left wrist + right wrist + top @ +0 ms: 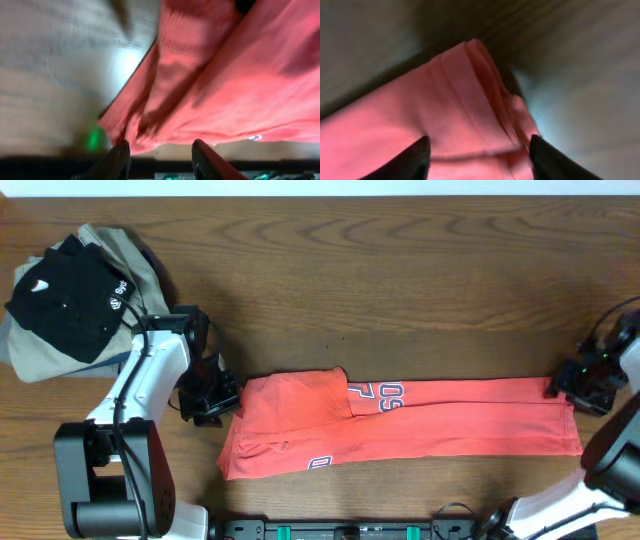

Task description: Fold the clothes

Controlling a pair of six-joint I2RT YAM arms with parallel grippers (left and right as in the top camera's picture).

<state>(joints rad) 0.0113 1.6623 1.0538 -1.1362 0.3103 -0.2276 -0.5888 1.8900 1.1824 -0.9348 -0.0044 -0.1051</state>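
The left fingers (116, 162) and the right fingers (412, 157) stand apart and empty at either end of the red T-shirt (420, 430), which lies on the table (400, 270) folded into a long band, so I'd judge crosswise folds remain.

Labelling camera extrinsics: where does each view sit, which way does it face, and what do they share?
Overhead: fixed above the table, looking straight down on the T-shirt and the garment pile; shows the left hand and right hand at the shirt's ends.
Left wrist: mounted behind the left hand, looking along its fingers, which are spread apart, at its end of the shirt.
Right wrist: mounted behind the right hand, looking past its fingers at the other end.
Shared: all three see the T-shirt and the table.
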